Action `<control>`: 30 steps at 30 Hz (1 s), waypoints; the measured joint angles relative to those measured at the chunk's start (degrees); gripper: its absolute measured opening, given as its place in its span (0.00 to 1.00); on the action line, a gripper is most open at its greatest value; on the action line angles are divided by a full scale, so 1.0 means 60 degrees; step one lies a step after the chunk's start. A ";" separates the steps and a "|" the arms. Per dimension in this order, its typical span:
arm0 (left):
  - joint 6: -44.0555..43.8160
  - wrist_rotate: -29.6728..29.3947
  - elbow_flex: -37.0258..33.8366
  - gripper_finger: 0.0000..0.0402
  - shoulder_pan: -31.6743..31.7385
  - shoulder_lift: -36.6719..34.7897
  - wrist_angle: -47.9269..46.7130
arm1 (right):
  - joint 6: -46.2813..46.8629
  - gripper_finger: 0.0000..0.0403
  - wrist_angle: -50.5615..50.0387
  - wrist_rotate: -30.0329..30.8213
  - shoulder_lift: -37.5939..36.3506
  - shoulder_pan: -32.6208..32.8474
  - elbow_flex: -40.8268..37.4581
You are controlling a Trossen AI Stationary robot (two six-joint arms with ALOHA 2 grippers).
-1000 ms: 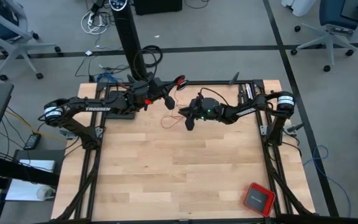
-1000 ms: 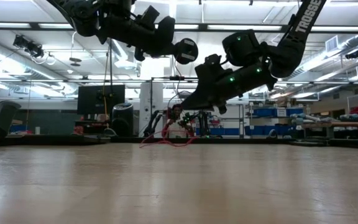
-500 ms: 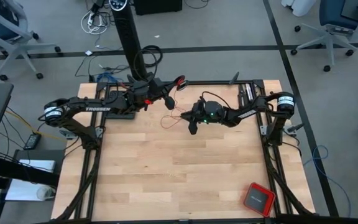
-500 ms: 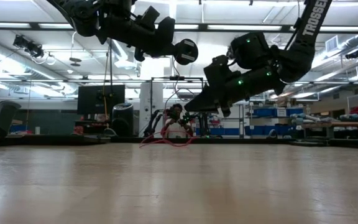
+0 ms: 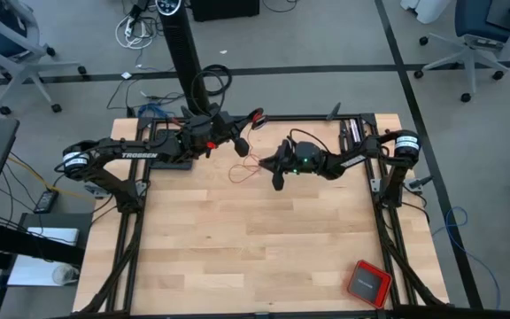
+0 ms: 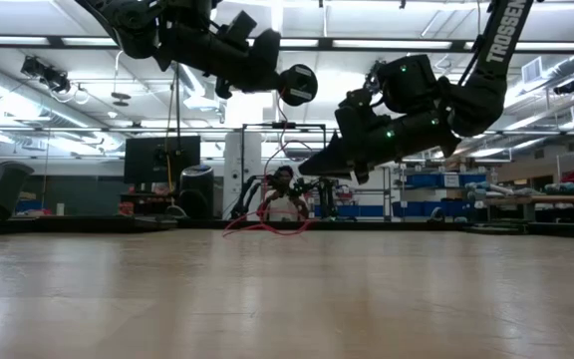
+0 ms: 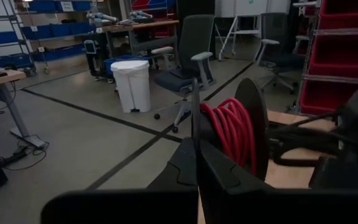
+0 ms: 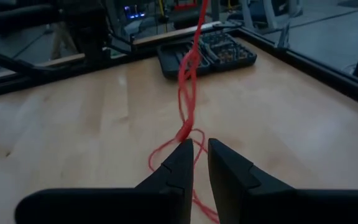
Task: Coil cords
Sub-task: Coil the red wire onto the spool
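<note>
Feeding the slack evenly looks like the key to this step. Nearest, in the lower right of the high view, a red box sits untouched on the table. Toward the upper middle, the right gripper hangs above the boards, its fingers narrowed to a thin gap around the red cord, whose loose loops trail on the wood beneath. Farther, in the upper left of centre, the left gripper is clamped tight, holding a spool already wound with red turns. Good practice would be a light, sliding pinch, keeping tension steady so loops lie side by side.
</note>
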 joint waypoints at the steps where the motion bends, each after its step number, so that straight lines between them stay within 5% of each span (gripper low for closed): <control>1: 0.0072 0.0000 0.0000 0.00 0.0000 0.0000 -0.0036 | -0.0038 0.12 0.0047 0.0000 0.0000 -0.0006 0.0000; 30: 0.0107 0.0000 0.0000 0.00 0.0001 0.0000 -0.0163 | -0.0309 0.12 0.0297 -0.0645 -0.0116 -0.0062 0.0007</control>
